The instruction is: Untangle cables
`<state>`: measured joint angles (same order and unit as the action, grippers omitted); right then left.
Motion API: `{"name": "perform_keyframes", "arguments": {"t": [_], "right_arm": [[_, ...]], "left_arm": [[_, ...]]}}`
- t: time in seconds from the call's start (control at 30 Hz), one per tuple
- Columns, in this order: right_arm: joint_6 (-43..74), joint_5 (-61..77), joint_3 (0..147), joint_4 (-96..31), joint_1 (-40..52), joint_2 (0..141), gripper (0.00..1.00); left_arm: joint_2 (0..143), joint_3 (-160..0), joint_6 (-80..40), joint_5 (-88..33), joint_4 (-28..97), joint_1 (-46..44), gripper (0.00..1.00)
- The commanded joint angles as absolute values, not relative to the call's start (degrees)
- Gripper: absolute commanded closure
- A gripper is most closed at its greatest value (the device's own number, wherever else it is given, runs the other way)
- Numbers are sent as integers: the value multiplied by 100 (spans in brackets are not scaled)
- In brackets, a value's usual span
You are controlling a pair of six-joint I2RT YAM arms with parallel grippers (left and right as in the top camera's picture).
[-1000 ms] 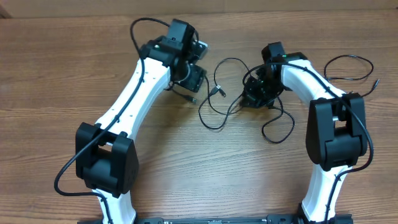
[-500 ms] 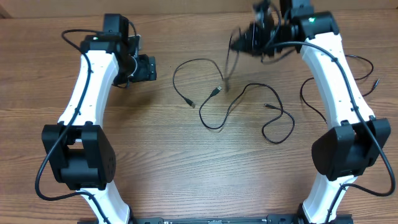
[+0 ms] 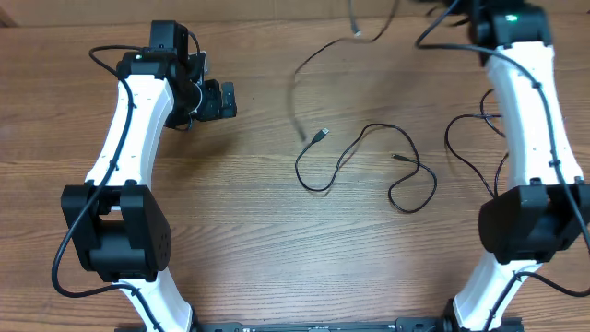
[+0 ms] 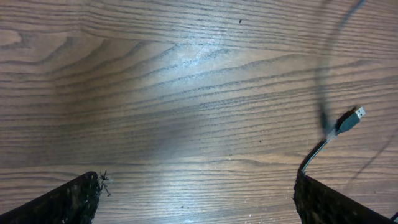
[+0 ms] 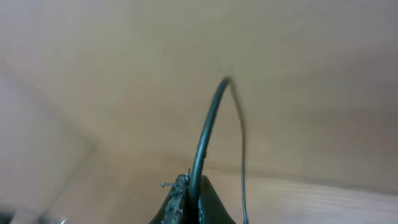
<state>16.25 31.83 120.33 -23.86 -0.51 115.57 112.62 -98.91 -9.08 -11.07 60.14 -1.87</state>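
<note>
One thin black cable [image 3: 406, 171] lies in loose loops on the wooden table [image 3: 277, 249], its silvery plug [image 3: 321, 135] at the left end. That plug [image 4: 352, 117] also shows in the left wrist view. A second cable [image 3: 297, 88] hangs blurred in the air from the top edge. My right gripper [image 5: 193, 186] is shut on this cable [image 5: 208, 124]; in the overhead view it is past the top edge. My left gripper [image 3: 221, 100] stands open at the upper left, apart from the cables. Nothing is between the fingers [image 4: 68, 202] of the left gripper [image 4: 196, 182].
Another thin black cord [image 3: 466, 148] loops on the table beside the right arm [image 3: 530, 111]. The left arm [image 3: 129, 138] reaches along the left side. Both arm bases stand at the near edge.
My right gripper has lifted one cable up and toward the far edge, away from the other. The left arm swung left, away from the cables, and its jaws have widened.
</note>
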Motion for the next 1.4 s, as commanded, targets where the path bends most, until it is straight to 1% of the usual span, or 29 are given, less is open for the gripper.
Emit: {"name": "perform_keyframes", "arguments": {"t": [0.0, 0.03, 0.1, 0.17, 0.2, 0.3, 0.47, 0.57, 0.6, 0.73, 0.77, 0.83, 0.9, 0.93, 0.97, 1.0, 1.03, 1.1, 1.13, 1.17, 1.2, 1.3, 1.37], "right_arm": [[2814, 2904, 12162, -1900, -666, 11325, 96], [3057, 3076, 12162, -1800, -945, 11268, 96], [3131, 3122, 12162, -1905, -1238, 11218, 96], [3129, 3118, 12162, -2241, -1522, 11203, 96], [3120, 3118, 12158, -2703, -1750, 11203, 96], [3100, 3111, 12156, -3575, -1988, 11203, 96], [2349, 3037, 12149, -5402, -2196, 11205, 96], [1933, 2320, 12095, -6302, -2193, 11209, 96], [1896, 1767, 12036, -6560, -2193, 11212, 94], [1898, 322, 11946, -6969, -2193, 11231, 92], [1896, -3, 11920, -7013, -2193, 11231, 90], [1896, -458, 11917, -7105, -2193, 11231, 82], [1896, -777, 11917, -7196, -2193, 11231, 81], [1896, -875, 11917, -7247, -2196, 11231, 75], [1894, -947, 11917, -7299, -2193, 11231, 63], [1894, -963, 11917, -7338, -2193, 11231, 55], [1896, -961, 11917, -7363, -2193, 11231, 51], [1898, -823, 11917, -7365, -2193, 11231, 50], [1883, -554, 11917, -7365, -2193, 11231, 46], [1767, -272, 11917, -7365, -2180, 11231, 44], [1350, 438, 11917, -7391, -2143, 11242, 41], [685, 1518, 11917, -7553, -2014, 11271, 41], [587, 1737, 11917, -7736, -1881, 11312, 41]], "left_arm": [[11314, -9861, -989, -1184, 5999, -226, 1], [11314, -9861, -989, -1181, 5999, -226, 1], [11314, -9861, -989, -1181, 5999, -226, 0], [11314, -9861, -989, -1184, 5996, -228, 1], [11314, -9861, -989, -1181, 5996, -226, 0], [11314, -9861, -989, -1184, 5996, -226, 1], [11314, -9861, -989, -1181, 5996, -226, 0], [11314, -9861, -989, -1181, 5996, -231, 0], [11314, -9861, -989, -1179, 5996, -226, 1], [11314, -9861, -989, -1164, 5996, -226, 0], [11314, -9861, -989, -1164, 5996, -226, 0], [11314, -9861, -989, -1164, 5996, -226, 0], [11314, -9861, -989, -1164, 5996, -228, 0], [11314, -9861, -989, -1164, 5996, -226, 0], [11314, -9861, -989, -1164, 5996, -226, 0], [11314, -9861, -989, -1164, 5996, -226, 0], [11314, -9861, -989, -1164, 5996, -226, 1], [11314, -9861, -989, -1164, 5994, -226, 0], [11314, -9861, -989, -1164, 5996, -226, 0], [11314, -9861, -989, -1162, 5996, -226, 0], [11314, -9861, -989, -1162, 5996, -226, 0], [11314, -9861, -989, -1164, 5996, -226, 0], [11314, -9861, -989, -1162, 5996, -228, 1]]}}
